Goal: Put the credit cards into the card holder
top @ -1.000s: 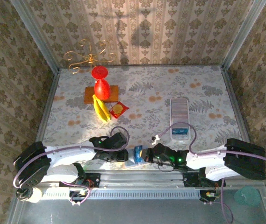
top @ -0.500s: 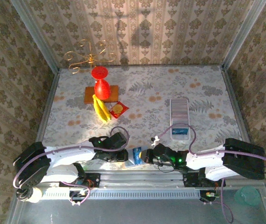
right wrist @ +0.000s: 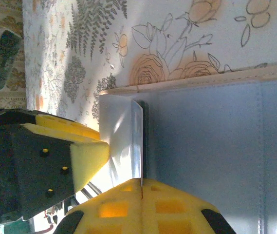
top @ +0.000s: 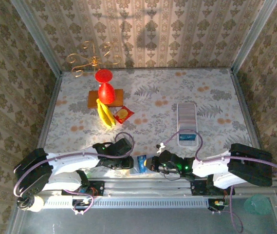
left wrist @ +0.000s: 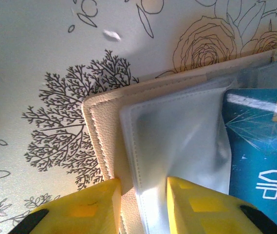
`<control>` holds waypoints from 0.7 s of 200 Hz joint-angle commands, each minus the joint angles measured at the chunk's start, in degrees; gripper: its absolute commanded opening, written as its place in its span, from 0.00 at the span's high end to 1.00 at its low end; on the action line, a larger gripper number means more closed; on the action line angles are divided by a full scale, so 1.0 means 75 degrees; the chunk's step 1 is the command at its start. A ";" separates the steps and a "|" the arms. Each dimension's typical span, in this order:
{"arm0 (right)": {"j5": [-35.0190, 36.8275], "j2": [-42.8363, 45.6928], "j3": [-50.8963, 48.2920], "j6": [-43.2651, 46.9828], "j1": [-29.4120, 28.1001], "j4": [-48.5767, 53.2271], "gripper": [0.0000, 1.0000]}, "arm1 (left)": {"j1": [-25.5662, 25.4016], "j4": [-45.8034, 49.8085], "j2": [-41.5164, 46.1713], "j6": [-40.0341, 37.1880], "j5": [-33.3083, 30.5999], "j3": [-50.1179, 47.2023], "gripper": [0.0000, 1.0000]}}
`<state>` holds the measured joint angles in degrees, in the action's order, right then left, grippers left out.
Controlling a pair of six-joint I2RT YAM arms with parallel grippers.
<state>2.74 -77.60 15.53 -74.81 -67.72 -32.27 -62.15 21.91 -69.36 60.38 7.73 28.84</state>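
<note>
Sliding a little nearer the card holder [left wrist: 101, 126], the right gripper [right wrist: 141, 187] squeezes the blue card [left wrist: 260, 146], which sticks straight out toward the clear pocket [left wrist: 177, 131] that the left gripper [left wrist: 143, 207] pinches.

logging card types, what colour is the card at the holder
The card is blue with white VIP lettering, best seen in the left wrist view.

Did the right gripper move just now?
Yes. The right gripper, pinching the blue card, slid slightly left, away from the ribbed tray.
</note>
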 commanded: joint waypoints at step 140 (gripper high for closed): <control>0.0177 0.0227 0.0056 -0.0561 -0.0052 0.1034 1.00 | 0.0037 0.0547 0.0175 -0.0012 -0.0044 -0.0435 0.71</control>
<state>2.55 -76.97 15.75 -78.06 -67.68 -29.93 -62.15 21.41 -68.31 60.40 7.92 27.97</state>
